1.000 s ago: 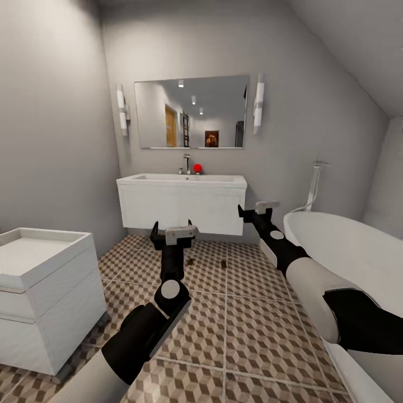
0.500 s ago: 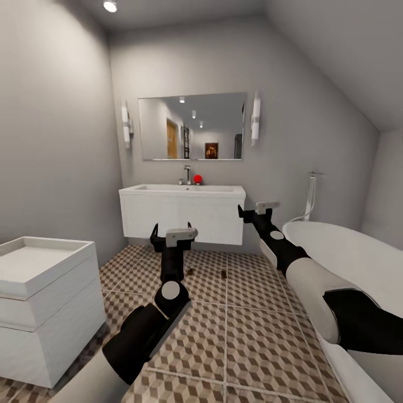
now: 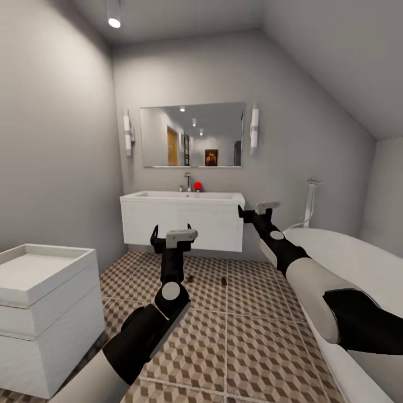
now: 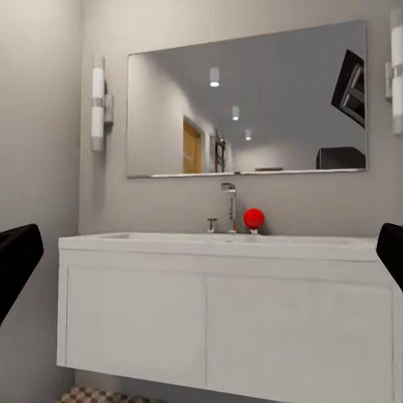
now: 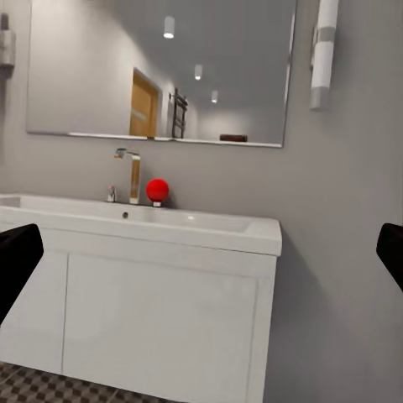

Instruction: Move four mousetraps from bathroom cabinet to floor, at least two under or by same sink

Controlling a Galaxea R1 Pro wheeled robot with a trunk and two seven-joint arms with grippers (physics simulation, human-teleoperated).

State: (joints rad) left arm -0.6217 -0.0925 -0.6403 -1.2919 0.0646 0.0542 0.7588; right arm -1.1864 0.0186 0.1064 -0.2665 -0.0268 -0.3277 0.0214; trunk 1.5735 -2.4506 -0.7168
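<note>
Cube-patterned bathroom floor [image 3: 252, 330] | white sink vanity [image 3: 182, 221] | bathtub [image 3: 358, 268] right

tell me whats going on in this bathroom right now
A two-armed robot faces a white sink vanity with a mirror above it and a bathtub on its right. Both arms are held out in front: the left gripper and right gripper are open and hold nothing. Two small dark objects lie on the patterned bathroom floor just in front of the vanity; they may be mousetraps, but they are too small to tell. A low white unit stands at the left.
</note>
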